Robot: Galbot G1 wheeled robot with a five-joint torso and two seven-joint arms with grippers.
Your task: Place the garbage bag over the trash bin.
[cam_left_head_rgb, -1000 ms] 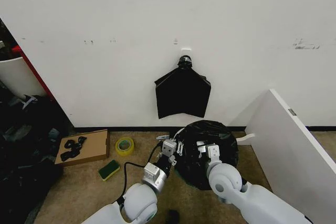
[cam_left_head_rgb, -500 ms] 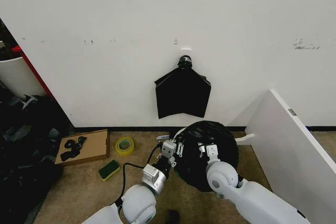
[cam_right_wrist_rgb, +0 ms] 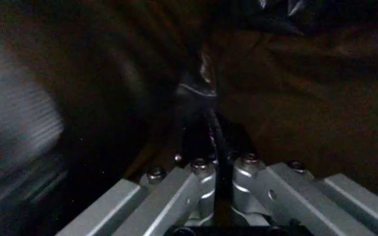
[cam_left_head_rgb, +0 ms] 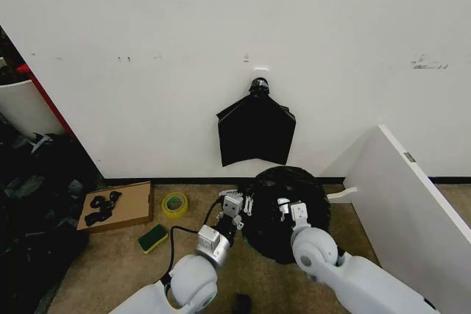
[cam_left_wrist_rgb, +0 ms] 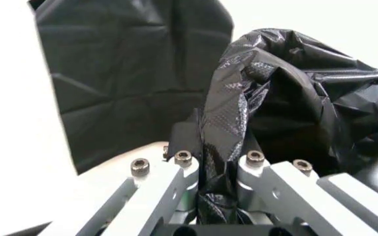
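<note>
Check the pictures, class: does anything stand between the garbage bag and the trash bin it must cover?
Nothing visible does. The garbage bag already drapes where the bin stands, pinched by the left hand and right hand; the bin itself is hidden under the plastic.

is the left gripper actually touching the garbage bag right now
Touching. In the left wrist view the left gripper has a fold of the garbage bag pinched between its closed fingers, the black plastic running straight down between them.
</note>
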